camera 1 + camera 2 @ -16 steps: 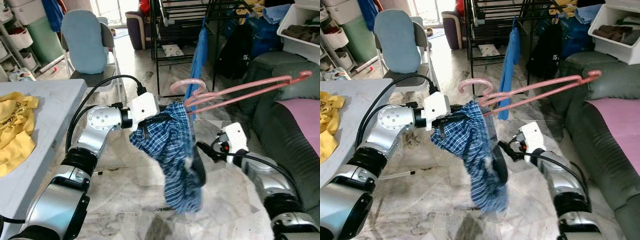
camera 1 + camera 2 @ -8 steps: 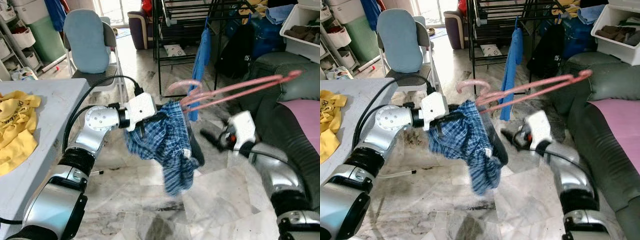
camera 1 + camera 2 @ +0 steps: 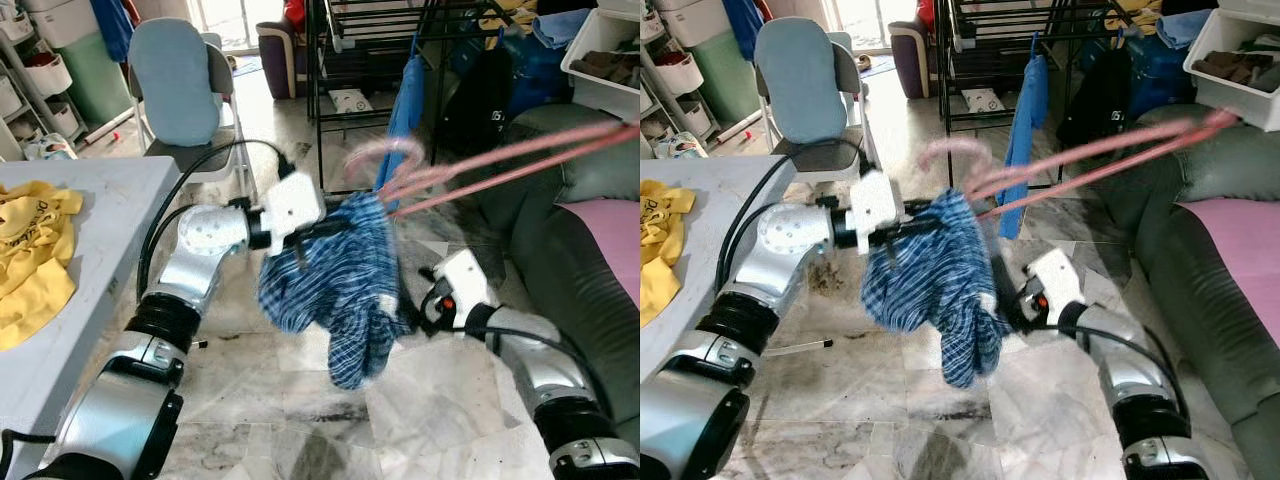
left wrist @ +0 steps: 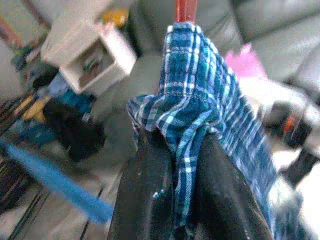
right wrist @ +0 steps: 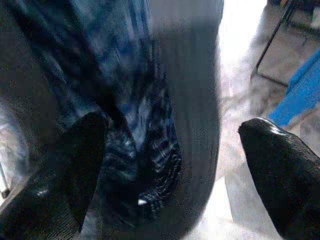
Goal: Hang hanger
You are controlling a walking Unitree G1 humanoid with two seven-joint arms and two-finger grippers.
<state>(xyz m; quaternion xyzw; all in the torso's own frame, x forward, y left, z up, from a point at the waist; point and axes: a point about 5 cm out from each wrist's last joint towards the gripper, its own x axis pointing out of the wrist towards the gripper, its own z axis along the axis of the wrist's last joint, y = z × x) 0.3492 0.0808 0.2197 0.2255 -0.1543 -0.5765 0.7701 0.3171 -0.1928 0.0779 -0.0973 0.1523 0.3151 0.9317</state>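
A blue plaid cloth point(image 3: 335, 290) hangs bunched from the near end of a long pink hanger point(image 3: 500, 160), which is blurred and slants up to the right. My left gripper point(image 3: 316, 232) is shut on the top of the cloth, right below the hanger's hook. In the left wrist view the cloth point(image 4: 200, 100) is pinched between both black fingers point(image 4: 150, 190). My right gripper point(image 5: 167, 150) is open at the cloth's lower right side. A fold of the cloth point(image 5: 145, 135) lies between its spread fingers point(image 5: 75, 165).
A black drying rack point(image 3: 360, 50) stands ahead with a blue garment point(image 3: 403, 110) on it. A dark sofa point(image 3: 590, 300) with a pink cushion is on the right, a white bin point(image 3: 610, 60) above it. Left: a grey table point(image 3: 100, 200) with yellow cloth point(image 3: 30, 260), and a chair point(image 3: 180, 80).
My right gripper has moved in against the cloth's lower edge. The hanger's far end has swung up and right, and the cloth has swung with it.
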